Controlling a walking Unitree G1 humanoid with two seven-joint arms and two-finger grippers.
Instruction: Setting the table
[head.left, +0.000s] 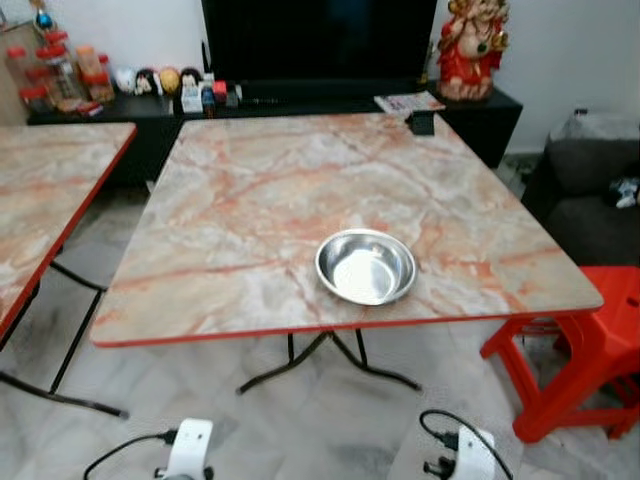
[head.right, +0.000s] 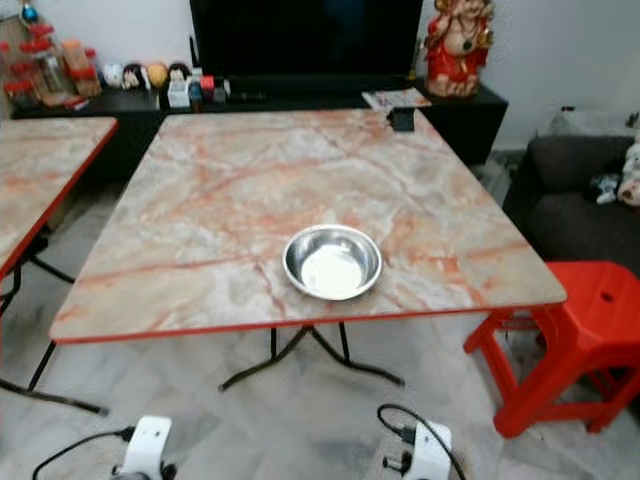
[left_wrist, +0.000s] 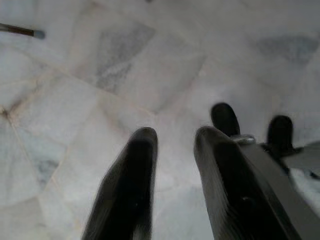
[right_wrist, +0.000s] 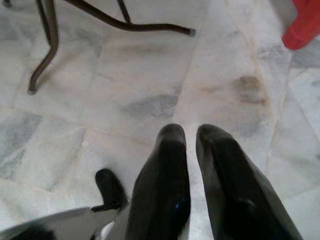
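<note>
A shiny steel bowl stands empty near the front edge of a marble-patterned folding table with a red rim. Both arms hang low in front of the table, their white wrists at the bottom of the eye views. My left gripper points down at the pale floor tiles, its fingers a little apart and holding nothing. My right gripper also points at the floor, close to the table's dark leg, with its fingers nearly touching and nothing between them.
A second marble table stands to the left. A red plastic stool sits by the table's right front corner, with a dark sofa behind it. A TV console with jars and a red statue lines the back wall. A small black object rests at the table's far edge.
</note>
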